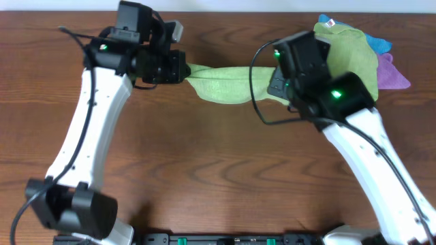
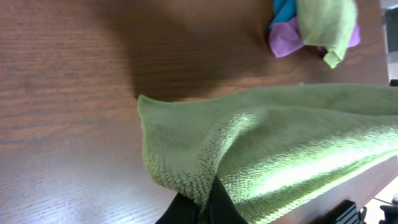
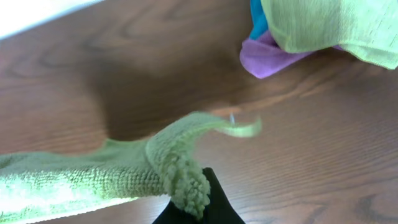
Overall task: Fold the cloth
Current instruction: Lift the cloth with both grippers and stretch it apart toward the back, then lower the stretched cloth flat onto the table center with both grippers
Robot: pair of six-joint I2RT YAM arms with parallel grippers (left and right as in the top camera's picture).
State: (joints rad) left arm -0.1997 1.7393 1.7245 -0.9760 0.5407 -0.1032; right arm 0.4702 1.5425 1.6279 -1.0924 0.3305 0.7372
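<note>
The lime-green cloth [image 1: 225, 85] hangs stretched between my two grippers above the back of the table, sagging in the middle. My left gripper [image 1: 182, 70] is shut on its left corner. In the left wrist view the cloth [image 2: 280, 143] spreads to the right from the pinched corner in the left gripper [image 2: 206, 200]. My right gripper [image 1: 281, 85] is shut on the opposite end. In the right wrist view a bunched corner of the cloth [image 3: 93, 174] sits in the right gripper [image 3: 194, 202], with a thin edge curling off to the right.
A pile of other cloths lies at the back right corner: an olive-green cloth [image 1: 351, 47], a blue cloth [image 1: 379, 43] and a purple cloth [image 1: 395, 73]. The pile lies just behind the right arm. The table's far edge runs close behind both grippers.
</note>
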